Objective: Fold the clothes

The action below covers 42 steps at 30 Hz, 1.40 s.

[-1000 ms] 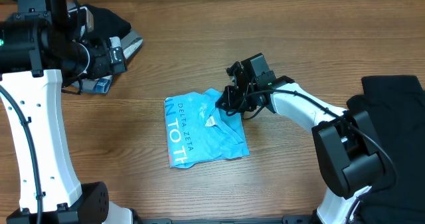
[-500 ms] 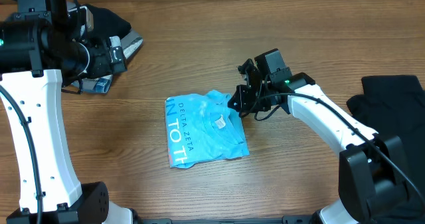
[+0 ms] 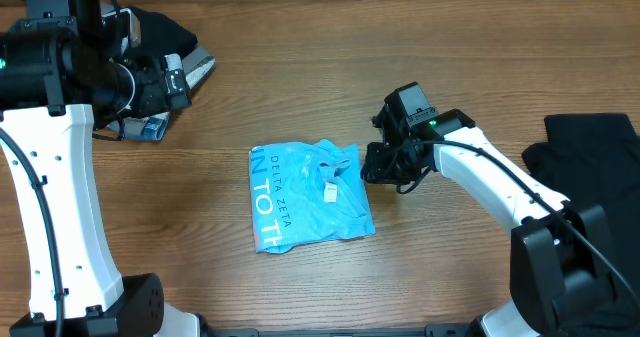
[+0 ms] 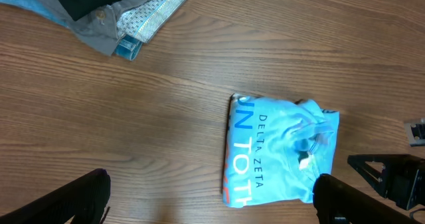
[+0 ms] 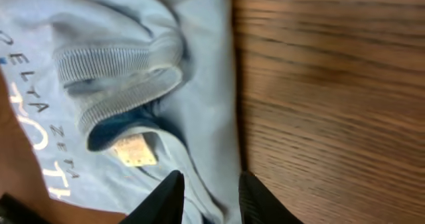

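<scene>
The right fingers point(image 5: 163, 201) stand slightly apart, straddling the right-hand edge of the T-shirt point(image 5: 133, 84). Cloth lies in the gap but is not visibly pinched, so I judge this a letting-go or a light press to seat the last fold. The ribbed collar point(image 5: 113, 71) and white label point(image 5: 136, 151) face up just beyond the tips, so the neck lies tucked inward, which squares the bundle. From overhead the T-shirt is a compact rectangle in the middle of the bench point(image 3: 300, 67), a little toward the near edge, with lettering along its left side. The left fingers point(image 4: 73, 201) are spread wide on nothing and held high near the far left corner, probably parked clear of the work. Below them lies a pile of other garments point(image 3: 185, 62). A black garment point(image 3: 590, 147) sits at the right edge, and both probably await folding.
</scene>
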### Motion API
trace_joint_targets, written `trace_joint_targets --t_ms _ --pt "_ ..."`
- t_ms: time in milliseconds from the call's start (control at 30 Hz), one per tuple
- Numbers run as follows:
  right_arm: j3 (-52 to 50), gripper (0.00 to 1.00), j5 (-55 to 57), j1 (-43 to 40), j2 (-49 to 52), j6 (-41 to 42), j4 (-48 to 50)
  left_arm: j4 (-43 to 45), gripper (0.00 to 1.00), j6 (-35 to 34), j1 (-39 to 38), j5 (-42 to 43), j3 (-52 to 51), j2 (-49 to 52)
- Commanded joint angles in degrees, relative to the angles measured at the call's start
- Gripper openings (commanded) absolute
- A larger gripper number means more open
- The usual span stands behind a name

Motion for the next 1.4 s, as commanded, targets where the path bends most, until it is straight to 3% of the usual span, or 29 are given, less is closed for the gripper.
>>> trace_joint_targets --t_ms 0,233,300,433,600,767,833,1067,1367 --pt "-0.04 0.32 2.03 -0.02 -1.4 -0.24 -0.66 -0.04 1.0 1.31 0.22 0.63 0.37 0.15" --pt "-1.4 0.38 -3.23 0.98 -1.38 -4.81 -1.64 -0.09 1.0 1.29 0.22 0.63 0.37 0.15" --pt "-3.04 0.38 -5.68 1.79 -1.33 -6.25 0.24 -0.04 1.0 1.29 0.22 0.63 0.37 0.17" --pt "-7.48 0.49 -7.67 3.45 -1.22 -7.34 6.38 -0.09 1.0 1.29 0.22 0.66 0.37 0.15" --pt "-9.92 0.49 -7.5 3.48 -1.03 -7.34 10.43 -0.13 1.0 1.29 0.2 0.66 0.37 0.15" --pt "-10.12 0.43 -7.5 3.48 -1.03 -7.39 10.64 -0.33 1.0 1.29 0.22 0.66 0.37 0.17" --pt "-10.12 0.31 -7.74 3.5 -1.03 -7.37 10.43 -0.33 1.0 1.29 0.22 0.66 0.37 0.17" --pt "-10.08 0.07 -11.19 3.48 -1.03 -7.37 8.66 -0.44 1.0 1.29 0.22 0.66 0.37 0.15" --pt "-7.58 0.04 -10.88 1.86 -2.97 -7.34 4.31 -0.72 1.0 1.31 0.22 0.63 0.37 0.17"
